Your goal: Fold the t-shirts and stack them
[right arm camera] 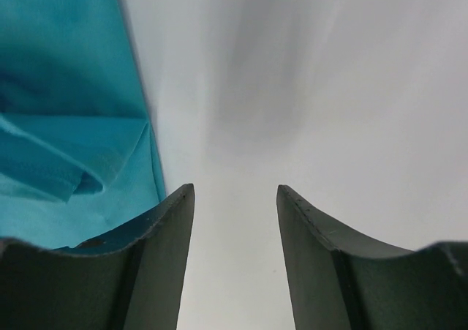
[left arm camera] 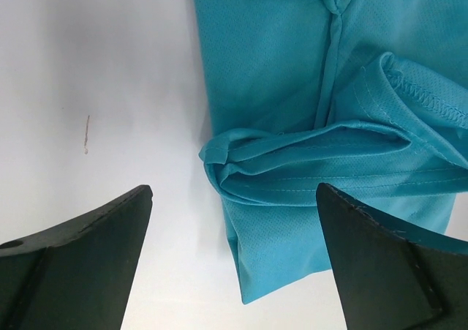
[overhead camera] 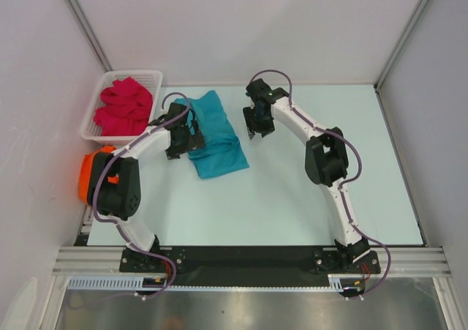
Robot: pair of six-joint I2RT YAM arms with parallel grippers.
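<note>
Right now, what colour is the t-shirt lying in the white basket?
The t-shirt is crimson-pink; it shows best in the top external view.

Lab test cell (white panels (overhead camera: 241, 23); aluminium frame (overhead camera: 88, 260))

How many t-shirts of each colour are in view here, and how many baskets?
teal-blue t-shirt: 1
orange t-shirt: 1
pink t-shirt: 1
white basket: 1
Total: 4
</note>
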